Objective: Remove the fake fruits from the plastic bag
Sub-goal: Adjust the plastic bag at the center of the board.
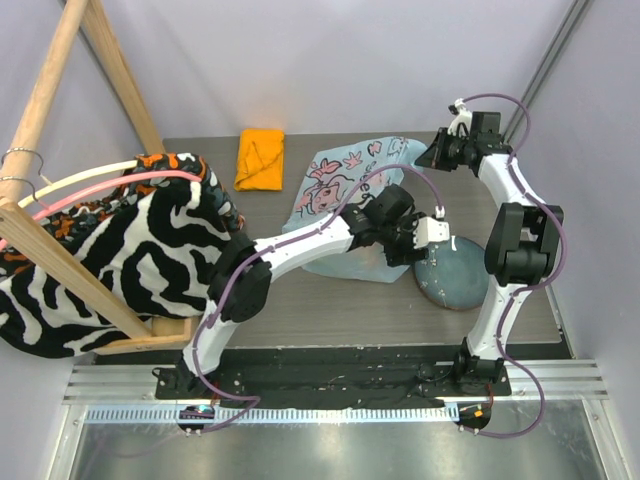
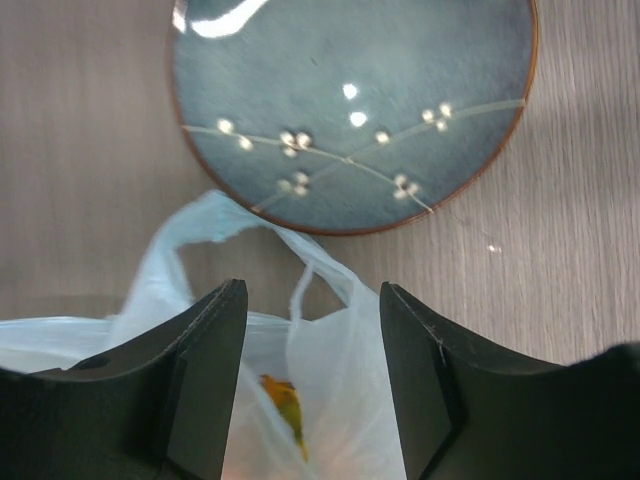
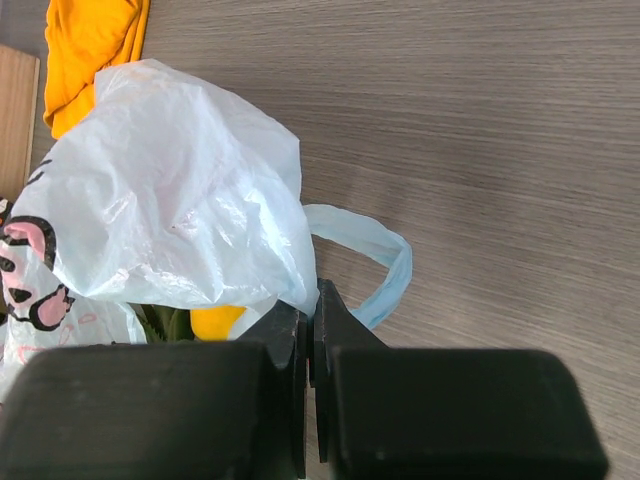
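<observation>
The light-blue plastic bag [image 1: 335, 180] with pink cartoon prints lies at the back middle of the table. My right gripper [image 3: 312, 300] is shut on a fold of the bag's edge [image 3: 290, 270] at its far right corner [image 1: 432, 155]. Under the lifted plastic a yellow fruit [image 3: 215, 320] and green leaves [image 3: 165, 322] show. My left gripper [image 2: 312, 300] is open just above the bag's near right end [image 1: 408, 248], one finger on each side of a handle loop [image 2: 300, 290]. An orange-yellow fruit [image 2: 285, 405] shows through the bag [image 2: 340, 380] between its fingers.
A blue-grey glazed plate [image 1: 465, 275] lies just right of the bag, ahead of the left gripper [image 2: 350, 100]. A folded orange cloth [image 1: 260, 158] lies left of the bag. A zebra-striped cloth [image 1: 120, 250] hangs on a wooden rack [image 1: 60, 120] at the left.
</observation>
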You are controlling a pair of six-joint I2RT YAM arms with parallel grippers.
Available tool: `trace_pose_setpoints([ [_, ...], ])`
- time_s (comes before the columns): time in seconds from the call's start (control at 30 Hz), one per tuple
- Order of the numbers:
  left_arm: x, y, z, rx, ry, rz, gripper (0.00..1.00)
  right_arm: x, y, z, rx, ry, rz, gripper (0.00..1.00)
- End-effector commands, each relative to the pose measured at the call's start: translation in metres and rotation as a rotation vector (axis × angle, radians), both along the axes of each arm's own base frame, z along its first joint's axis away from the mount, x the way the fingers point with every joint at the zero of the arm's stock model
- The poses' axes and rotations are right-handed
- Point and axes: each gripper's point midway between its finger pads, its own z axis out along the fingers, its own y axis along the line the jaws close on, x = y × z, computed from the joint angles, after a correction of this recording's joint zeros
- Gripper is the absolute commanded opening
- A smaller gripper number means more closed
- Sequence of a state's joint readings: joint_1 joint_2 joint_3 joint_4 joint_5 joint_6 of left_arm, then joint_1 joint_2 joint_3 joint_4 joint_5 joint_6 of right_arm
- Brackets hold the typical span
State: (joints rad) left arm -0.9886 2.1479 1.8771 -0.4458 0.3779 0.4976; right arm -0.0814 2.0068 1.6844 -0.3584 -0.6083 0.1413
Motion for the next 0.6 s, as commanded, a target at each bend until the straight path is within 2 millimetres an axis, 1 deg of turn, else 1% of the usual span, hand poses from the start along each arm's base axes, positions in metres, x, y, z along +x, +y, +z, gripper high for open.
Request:
trace_pose_setpoints([
  [0.0,-0.022,0.001,-0.029,0.074,0.078,-0.073,0.59,0.000,0.001,0.041,0.016,-0.094,-0.006,0.01],
  [0.1,-0.030,0.014,-0.048,0.138,0.121,-0.070,0.59,0.001,0.001,0.040,0.019,-0.091,-0.008,0.01],
  [0.13,-0.031,0.016,-0.051,0.145,0.125,-0.073,0.61,0.001,0.001,0.040,0.019,-0.091,-0.008,0.01],
  [0.17,-0.034,0.020,-0.061,0.167,0.136,-0.071,0.63,0.001,0.001,0.039,0.023,-0.089,-0.009,0.01],
  [0.27,-0.029,0.023,-0.081,0.216,0.118,-0.038,0.66,0.002,0.001,0.035,0.027,-0.078,-0.015,0.01],
  [0.3,-0.024,0.022,-0.092,0.232,0.109,-0.022,0.66,0.003,0.001,0.032,0.029,-0.070,-0.016,0.01],
  [0.33,-0.017,0.024,-0.096,0.248,0.081,0.006,0.59,0.003,0.001,0.031,0.030,-0.070,-0.017,0.01],
  [0.4,-0.009,0.028,-0.099,0.262,0.070,0.026,0.47,0.004,0.001,0.028,0.036,-0.059,-0.019,0.01],
  [0.43,-0.005,0.027,-0.095,0.255,0.074,0.035,0.29,0.005,0.002,0.026,0.038,-0.048,-0.018,0.01],
  [0.47,0.002,0.030,-0.087,0.244,0.091,0.063,0.20,0.006,0.002,0.024,0.037,-0.042,-0.013,0.01],
  [0.5,0.003,0.037,-0.083,0.256,0.115,0.072,0.13,0.006,0.002,0.022,0.035,-0.034,-0.006,0.01],
  [0.53,0.016,0.038,-0.060,0.215,0.106,0.091,0.04,0.010,0.002,0.021,0.032,-0.027,-0.001,0.01],
  [0.57,0.022,0.041,-0.046,0.192,0.107,0.102,0.00,0.013,0.001,0.023,0.028,-0.032,0.004,0.01],
])
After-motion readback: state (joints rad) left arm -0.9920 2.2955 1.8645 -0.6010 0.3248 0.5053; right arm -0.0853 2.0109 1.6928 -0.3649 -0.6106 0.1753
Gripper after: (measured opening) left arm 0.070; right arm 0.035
